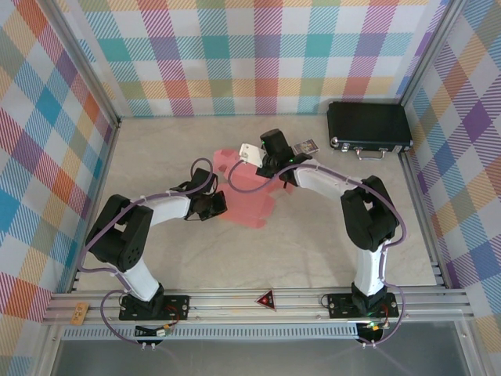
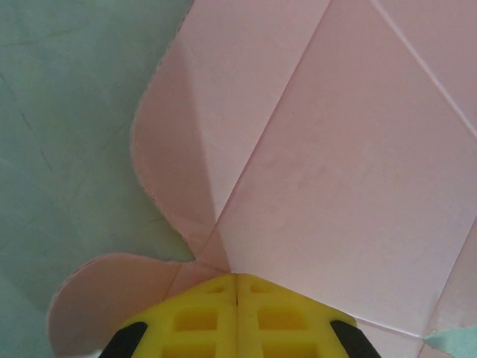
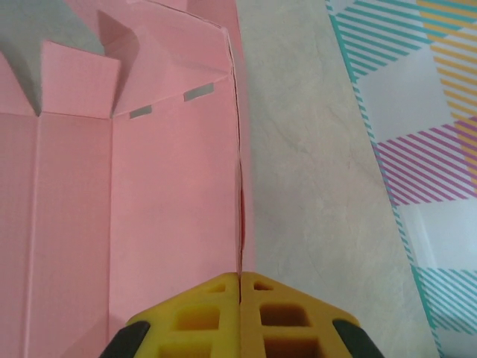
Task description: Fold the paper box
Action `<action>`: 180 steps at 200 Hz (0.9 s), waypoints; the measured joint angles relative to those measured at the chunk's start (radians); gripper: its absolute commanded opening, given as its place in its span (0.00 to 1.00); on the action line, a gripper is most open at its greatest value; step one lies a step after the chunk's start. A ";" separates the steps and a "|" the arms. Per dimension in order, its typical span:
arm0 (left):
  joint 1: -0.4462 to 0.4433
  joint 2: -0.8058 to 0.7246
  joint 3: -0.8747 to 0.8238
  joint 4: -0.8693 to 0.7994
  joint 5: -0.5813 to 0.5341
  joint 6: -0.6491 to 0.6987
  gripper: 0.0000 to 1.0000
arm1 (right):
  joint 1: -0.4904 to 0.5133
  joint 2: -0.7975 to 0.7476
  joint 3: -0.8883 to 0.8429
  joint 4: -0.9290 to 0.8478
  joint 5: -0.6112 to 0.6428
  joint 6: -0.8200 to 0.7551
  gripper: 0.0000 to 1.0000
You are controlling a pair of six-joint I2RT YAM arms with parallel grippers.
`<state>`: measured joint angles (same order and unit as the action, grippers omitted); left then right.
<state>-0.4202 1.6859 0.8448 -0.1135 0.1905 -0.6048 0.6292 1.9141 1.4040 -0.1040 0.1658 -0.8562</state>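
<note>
The paper box (image 1: 252,202) is a salmon-pink creased sheet lying mid-table with flaps partly raised at its far end. My left gripper (image 1: 223,206) rests at the sheet's left edge. In the left wrist view its yellow fingertips (image 2: 236,277) are shut, pressed onto the paper box (image 2: 335,149) where several creases meet beside a rounded flap (image 2: 104,294). My right gripper (image 1: 274,169) reaches in from the far right. Its jaws (image 3: 240,277) are shut on the thin upright edge of the paper box (image 3: 149,209), which runs straight into the seam between the fingers.
A black hard case (image 1: 368,127) lies at the back right corner. Checked walls (image 1: 258,55) enclose the table on three sides, and a metal rail (image 1: 313,301) runs along the near edge. Bare tabletop (image 3: 313,186) lies right of the sheet.
</note>
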 measured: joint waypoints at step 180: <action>-0.013 -0.011 -0.058 0.151 0.047 -0.137 0.20 | 0.074 -0.017 -0.294 0.565 0.074 -0.346 0.00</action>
<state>-0.4328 1.6752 0.7872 0.0376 0.2371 -0.7414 0.7029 1.8969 1.1103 0.4606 0.2398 -1.2018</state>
